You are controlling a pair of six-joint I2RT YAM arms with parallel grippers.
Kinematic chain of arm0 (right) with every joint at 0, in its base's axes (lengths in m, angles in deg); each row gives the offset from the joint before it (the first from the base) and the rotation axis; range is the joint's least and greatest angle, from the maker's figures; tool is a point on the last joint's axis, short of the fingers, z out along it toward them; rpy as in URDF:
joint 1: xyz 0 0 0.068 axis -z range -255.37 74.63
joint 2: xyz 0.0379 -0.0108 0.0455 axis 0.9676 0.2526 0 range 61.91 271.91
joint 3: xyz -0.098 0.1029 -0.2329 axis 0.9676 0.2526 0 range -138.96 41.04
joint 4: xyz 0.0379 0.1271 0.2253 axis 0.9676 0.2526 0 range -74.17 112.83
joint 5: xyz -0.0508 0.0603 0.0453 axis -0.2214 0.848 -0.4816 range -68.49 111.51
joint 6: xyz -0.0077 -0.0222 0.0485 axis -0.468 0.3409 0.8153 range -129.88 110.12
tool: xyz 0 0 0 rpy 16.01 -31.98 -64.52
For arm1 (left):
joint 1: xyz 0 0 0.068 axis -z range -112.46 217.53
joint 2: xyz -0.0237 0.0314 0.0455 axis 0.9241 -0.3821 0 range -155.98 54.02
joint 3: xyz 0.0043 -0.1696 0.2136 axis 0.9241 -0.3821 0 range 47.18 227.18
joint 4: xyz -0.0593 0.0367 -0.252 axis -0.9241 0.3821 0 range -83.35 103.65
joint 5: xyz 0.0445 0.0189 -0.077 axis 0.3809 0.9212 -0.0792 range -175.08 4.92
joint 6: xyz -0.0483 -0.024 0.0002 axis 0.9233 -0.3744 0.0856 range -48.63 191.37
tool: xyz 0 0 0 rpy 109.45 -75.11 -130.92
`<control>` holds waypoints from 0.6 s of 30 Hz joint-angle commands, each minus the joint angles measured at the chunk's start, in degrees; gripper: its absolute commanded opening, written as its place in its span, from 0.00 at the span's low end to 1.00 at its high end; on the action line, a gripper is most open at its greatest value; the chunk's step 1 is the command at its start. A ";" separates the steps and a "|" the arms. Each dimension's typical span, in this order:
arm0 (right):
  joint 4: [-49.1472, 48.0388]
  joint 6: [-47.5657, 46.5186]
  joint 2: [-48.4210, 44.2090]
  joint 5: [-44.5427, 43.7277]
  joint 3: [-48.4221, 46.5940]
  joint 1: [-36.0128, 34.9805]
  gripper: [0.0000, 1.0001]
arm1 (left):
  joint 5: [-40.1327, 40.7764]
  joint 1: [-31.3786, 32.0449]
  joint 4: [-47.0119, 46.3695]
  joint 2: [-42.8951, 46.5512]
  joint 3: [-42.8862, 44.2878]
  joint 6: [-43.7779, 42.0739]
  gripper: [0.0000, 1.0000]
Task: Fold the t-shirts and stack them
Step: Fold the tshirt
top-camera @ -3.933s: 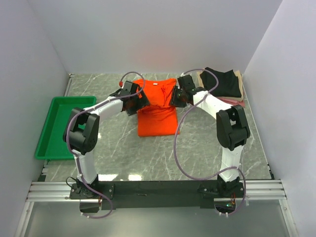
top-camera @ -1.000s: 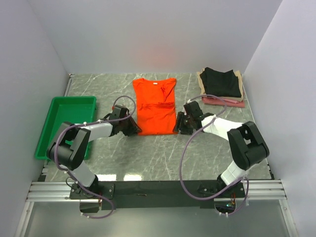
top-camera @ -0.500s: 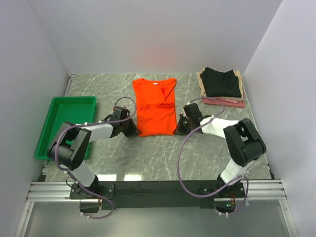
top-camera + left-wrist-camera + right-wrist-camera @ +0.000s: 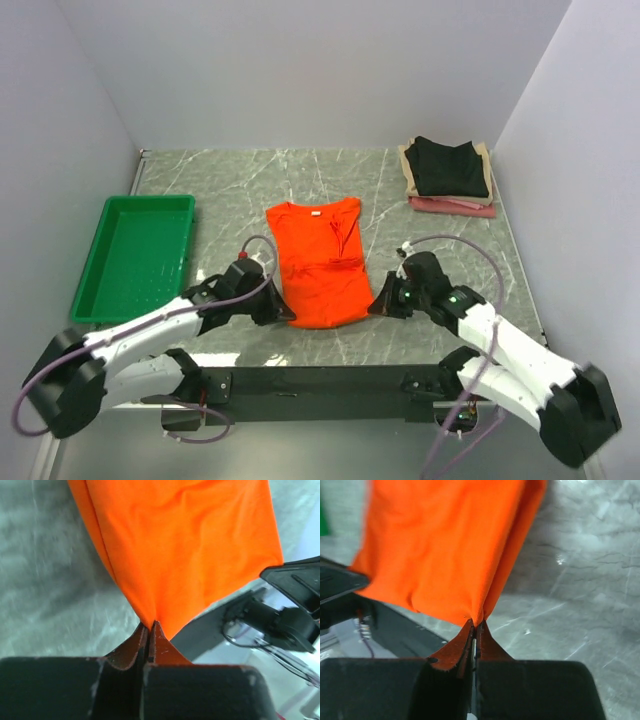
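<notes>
Between left hand (image 4: 285, 312) and right hand (image 4: 376, 306), orange t-shirt (image 4: 318, 265), corners pinched

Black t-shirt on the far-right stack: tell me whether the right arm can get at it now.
Probably not yet: the right end effector is shut on a near corner of the orange t-shirt. Once it lets go, nothing stands between it and the black t-shirt.
</notes>
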 commanded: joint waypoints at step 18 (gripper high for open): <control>2.81 -7.05 12.74 -10.56 -31.16 5.47 0.00 | 6.28 -8.65 10.30 -9.18 25.77 -7.30 0.01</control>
